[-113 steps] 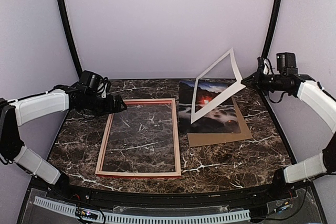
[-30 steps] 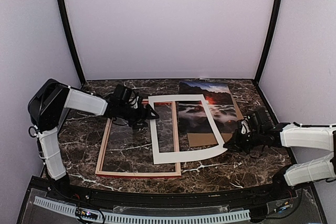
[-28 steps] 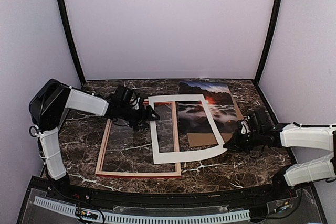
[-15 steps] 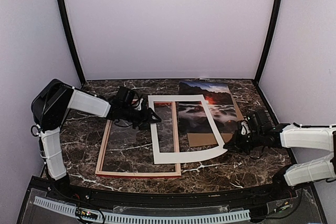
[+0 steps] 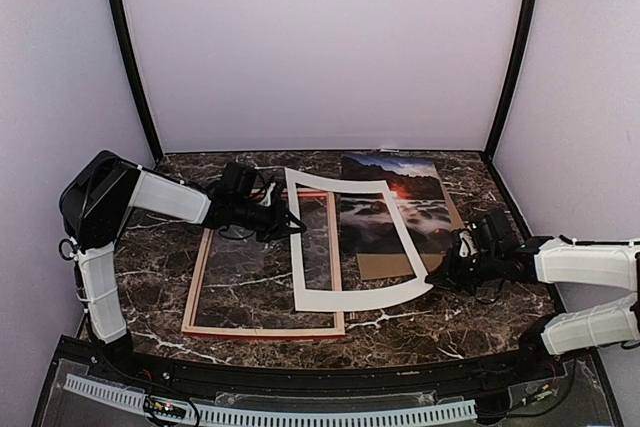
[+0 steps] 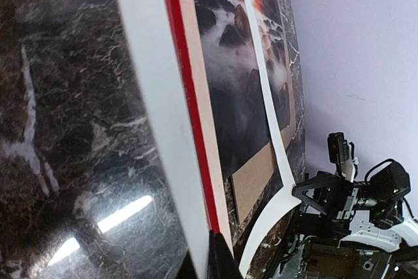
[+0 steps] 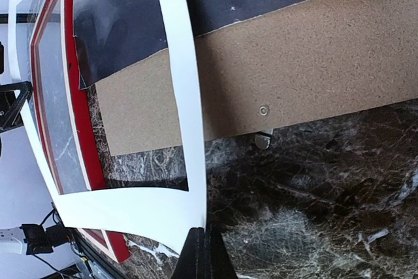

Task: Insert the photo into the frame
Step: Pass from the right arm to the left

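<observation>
The dark photo [image 5: 372, 219] with its red glow lies on a brown backing board [image 5: 386, 265] right of centre. To its left the red frame [image 5: 204, 265] lies flat on the table. A white mat board [image 5: 345, 297] spans the frame's right rail and the photo, with its far left corner raised. My left gripper [image 5: 291, 222] is shut on the mat's left edge [image 6: 150, 96], beside the frame's red rail [image 6: 179, 96]. My right gripper [image 5: 441, 273] is shut on the mat's near right corner [image 7: 166, 213], low over the table.
The marble table [image 5: 450, 327] is walled by purple panels at the back and sides. The backing board [image 7: 313, 70] carries a small metal clip [image 7: 264, 140] at its edge. A cable rail [image 5: 300, 415] runs along the near edge.
My left gripper has shut on the mat's left edge, and the mat's far left corner has lifted and bowed. The right arm has come down, holding its corner.
</observation>
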{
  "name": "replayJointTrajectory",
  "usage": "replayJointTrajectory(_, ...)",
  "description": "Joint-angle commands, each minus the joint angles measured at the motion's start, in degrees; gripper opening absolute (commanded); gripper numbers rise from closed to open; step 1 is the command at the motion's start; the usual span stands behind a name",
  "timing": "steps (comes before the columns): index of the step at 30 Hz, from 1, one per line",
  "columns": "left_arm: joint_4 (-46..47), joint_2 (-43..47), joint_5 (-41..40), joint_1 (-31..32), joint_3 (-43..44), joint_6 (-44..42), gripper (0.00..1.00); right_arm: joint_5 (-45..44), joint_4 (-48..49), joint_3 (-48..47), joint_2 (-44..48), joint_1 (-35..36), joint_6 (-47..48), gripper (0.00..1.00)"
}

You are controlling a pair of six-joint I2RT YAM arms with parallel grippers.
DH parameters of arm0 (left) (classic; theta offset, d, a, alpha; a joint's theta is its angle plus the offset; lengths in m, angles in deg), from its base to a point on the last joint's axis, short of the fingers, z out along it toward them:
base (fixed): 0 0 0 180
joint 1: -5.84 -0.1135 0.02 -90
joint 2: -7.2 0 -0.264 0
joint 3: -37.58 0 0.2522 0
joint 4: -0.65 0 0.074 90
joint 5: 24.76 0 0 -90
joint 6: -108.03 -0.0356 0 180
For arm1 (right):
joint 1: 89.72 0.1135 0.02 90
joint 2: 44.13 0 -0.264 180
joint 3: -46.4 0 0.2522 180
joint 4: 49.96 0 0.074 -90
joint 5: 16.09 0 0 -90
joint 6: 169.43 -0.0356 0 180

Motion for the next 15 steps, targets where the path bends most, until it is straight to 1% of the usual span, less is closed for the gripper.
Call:
replayJointTrajectory(1, -0.53, 2.11, 0.99, 0.27, 0.48, -2.25, 0.00, 0.59, 1.99, -0.26, 1.66, 0.66, -0.25, 0.00)
replayJointTrajectory(2, -1.56, 2.40, 0.86, 0.27, 1.14, -2.87, 0.00, 0.59, 1.75, -0.45, 1.94, 0.66, -0.09, 0.00)
replayJointTrajectory(3, -4.40, 3.19, 0.66, 0.27, 2.14, -4.50, 0.00, 0.61, 1.29, -0.73, 2.21, 0.66, 0.12, 0.04)
replayJointTrajectory(4, -6.22, 3.60, 0.48, 0.27, 2.89, -5.53, 0.00, 0.44, 0.69, -1.06, 2.54, 0.66, 0.46, 0.11)
replayJointTrajectory(6, -15.53, 5.37, 0.02, 0.16, 5.42, -9.30, 0.00, -0.08, -0.94, -1.89, 3.20, 0.66, 1.39, 0.27)
replayJointTrajectory(7, -18.02, 5.79, 0.31, -0.05, 7.05, -11.69, 0.00, -0.45, -1.95, -2.42, 3.51, 0.66, 1.99, 0.33)
replayJointTrajectory(8, -22.45, 6.72, 0.70, -0.40, 7.72, -13.78, 0.00, -0.90, -2.87, -3.01, 3.89, 0.66, 2.78, 0.40)
replayJointTrajectory(9, -24.34, 7.30, 1.61, -0.68, 8.70, -14.61, 0.00, -1.32, -3.64, -3.74, 4.05, 0.66, 3.25, 0.44)
replayJointTrajectory(10, -27.52, 8.54, 2.18, -1.31, 8.90, -16.03, 0.00, -1.66, -4.46, -4.26, 4.15, 0.65, 3.77, 0.48)
replayJointTrajectory(13, -32.39, 11.87, 2.93, -3.08, 8.55, -18.32, 0.00, -2.28, -5.66, -5.78, 4.10, 0.66, 4.96, 0.55)
replayJointTrajectory(15, -36.13, 14.42, 3.21, -4.96, 8.16, -20.31, 0.00, -2.50, -6.00, -6.57, 3.52, 0.65, 5.72, 0.58)
